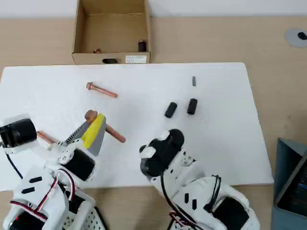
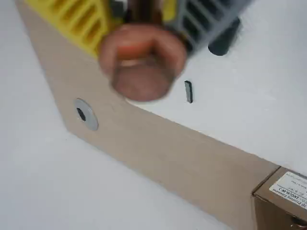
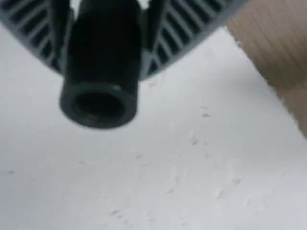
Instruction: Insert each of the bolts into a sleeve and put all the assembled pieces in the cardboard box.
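While both my arms are sitting at the near edge of the table (image 1: 288, 96), my left pincer (image 1: 98, 122) is clenching a copper bolt (image 1: 115, 135). Its yellow finger (image 2: 72, 19) and its grey finger (image 2: 206, 19) are pressing on the bolt from both sides, and the round head is sticking out past the tips. My right pincer (image 3: 103, 48) is gripping a black sleeve (image 3: 98, 100) the same way, and the sleeve's open end is poking out over the white mat (image 3: 182, 172).

Just beside my left arm a second bolt (image 1: 45, 137) is lying on the mat, with one end going under the arm. A bit farther out, a third bolt (image 1: 101, 90) is lying flat by itself. Over on my right side, a loose sleeve (image 1: 171, 109) and another sleeve (image 1: 192, 106) are lying near each other but not touching. A small dark piece (image 1: 194, 81) is lying just past them.

At the far edge of the mat the cardboard box (image 1: 91, 58) is standing with its top open. Inside it, something black (image 1: 142, 46) and something copper (image 1: 97, 50) are resting by the near wall, well apart. I cannot tell if they are joined pieces. Far off to the right, a round grey disc (image 1: 297, 36) is sitting on the bare table.
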You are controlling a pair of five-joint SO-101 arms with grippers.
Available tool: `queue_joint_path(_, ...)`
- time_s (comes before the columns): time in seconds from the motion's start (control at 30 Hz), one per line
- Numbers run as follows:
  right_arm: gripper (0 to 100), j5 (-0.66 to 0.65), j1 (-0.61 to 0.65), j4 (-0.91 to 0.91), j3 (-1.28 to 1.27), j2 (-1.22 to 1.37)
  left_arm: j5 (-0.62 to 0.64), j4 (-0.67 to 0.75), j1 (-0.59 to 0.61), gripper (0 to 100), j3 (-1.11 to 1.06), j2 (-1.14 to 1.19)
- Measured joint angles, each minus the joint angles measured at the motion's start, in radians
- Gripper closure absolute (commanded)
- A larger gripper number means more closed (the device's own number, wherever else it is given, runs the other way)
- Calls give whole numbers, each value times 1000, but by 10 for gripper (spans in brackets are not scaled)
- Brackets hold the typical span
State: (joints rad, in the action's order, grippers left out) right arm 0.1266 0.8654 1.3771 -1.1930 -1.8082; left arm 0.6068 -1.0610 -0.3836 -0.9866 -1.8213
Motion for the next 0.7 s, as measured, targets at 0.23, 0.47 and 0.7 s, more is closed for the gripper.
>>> queue_joint_path(0.23,989,-112,12,-83,-12,0,0,0,-95,998,-23,0)
queue_joint_path(0.47,989,-129,12,-98,-18,0,0,0,-104,998,-69,2)
queue_joint_path(0.7,989,-129,12,-98,-18,0,0,48,-126,998,-114,0)
